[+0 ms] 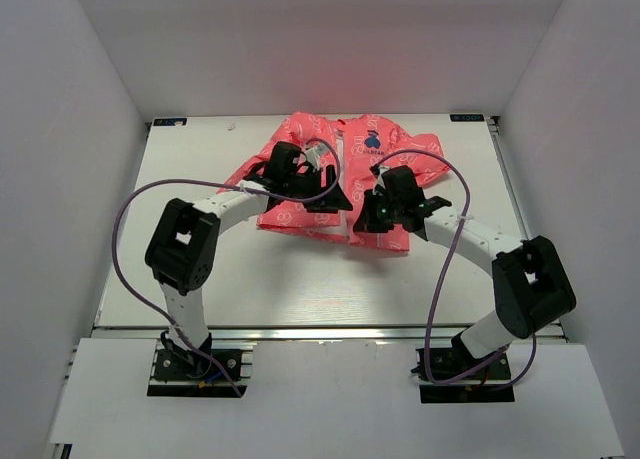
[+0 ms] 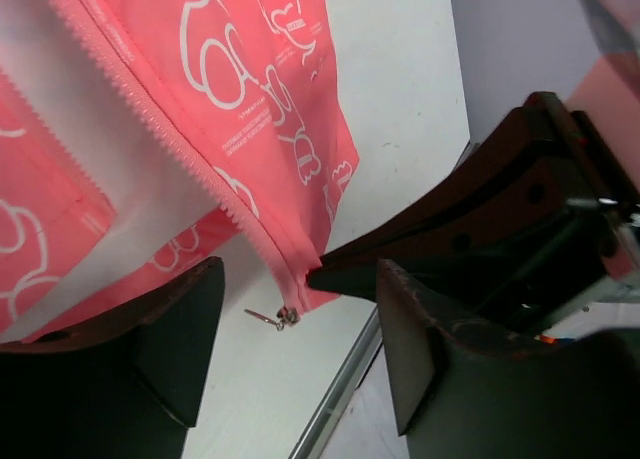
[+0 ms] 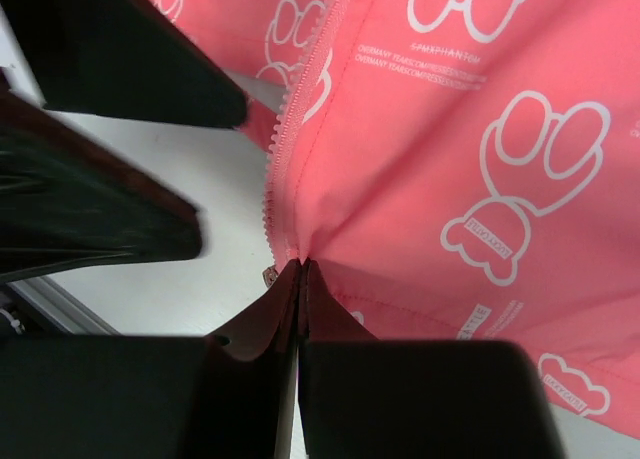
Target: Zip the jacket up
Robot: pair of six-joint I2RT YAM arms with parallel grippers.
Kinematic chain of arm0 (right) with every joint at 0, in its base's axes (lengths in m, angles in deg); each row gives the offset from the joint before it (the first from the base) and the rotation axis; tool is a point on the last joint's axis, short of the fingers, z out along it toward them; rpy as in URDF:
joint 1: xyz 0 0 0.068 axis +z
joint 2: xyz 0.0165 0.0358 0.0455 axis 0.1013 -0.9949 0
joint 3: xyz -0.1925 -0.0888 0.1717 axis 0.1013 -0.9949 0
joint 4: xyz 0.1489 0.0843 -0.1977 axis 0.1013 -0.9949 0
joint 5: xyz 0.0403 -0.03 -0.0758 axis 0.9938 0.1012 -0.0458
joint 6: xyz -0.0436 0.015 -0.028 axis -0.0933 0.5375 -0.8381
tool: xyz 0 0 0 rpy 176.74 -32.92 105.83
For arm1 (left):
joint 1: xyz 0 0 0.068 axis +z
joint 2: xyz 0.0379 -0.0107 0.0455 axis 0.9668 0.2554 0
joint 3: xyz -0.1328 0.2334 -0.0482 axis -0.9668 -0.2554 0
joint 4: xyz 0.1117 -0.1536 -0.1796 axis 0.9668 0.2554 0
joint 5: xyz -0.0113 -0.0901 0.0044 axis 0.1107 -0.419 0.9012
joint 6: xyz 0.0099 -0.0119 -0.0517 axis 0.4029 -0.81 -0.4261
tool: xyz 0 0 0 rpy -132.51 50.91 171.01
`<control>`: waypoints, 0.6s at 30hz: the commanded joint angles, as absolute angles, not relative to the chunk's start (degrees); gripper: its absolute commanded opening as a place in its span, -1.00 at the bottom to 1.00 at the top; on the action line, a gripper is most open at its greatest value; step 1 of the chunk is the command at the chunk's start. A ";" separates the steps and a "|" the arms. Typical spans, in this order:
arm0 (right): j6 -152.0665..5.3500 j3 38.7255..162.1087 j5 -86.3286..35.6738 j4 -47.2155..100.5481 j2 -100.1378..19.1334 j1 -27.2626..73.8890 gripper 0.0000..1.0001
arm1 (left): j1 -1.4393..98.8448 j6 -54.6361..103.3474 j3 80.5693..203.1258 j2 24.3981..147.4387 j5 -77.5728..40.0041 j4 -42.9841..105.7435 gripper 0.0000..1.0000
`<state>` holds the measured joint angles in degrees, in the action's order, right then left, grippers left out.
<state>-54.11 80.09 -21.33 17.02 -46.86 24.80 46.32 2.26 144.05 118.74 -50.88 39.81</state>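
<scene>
The jacket (image 1: 398, 141) lies on a white table (image 1: 300, 279) between pale walls (image 1: 70, 129).

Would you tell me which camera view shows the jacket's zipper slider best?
The left wrist view: the zipper slider hangs clear at the jacket hem corner. The right wrist view shows only a metal sliver beside shut jaws; the top view is too distant.
</scene>
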 commanded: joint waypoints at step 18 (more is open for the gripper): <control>-53.63 78.84 -17.94 20.31 -42.39 22.58 -1.00 | 42.60 -4.67 145.09 124.42 -59.65 26.54 -1.00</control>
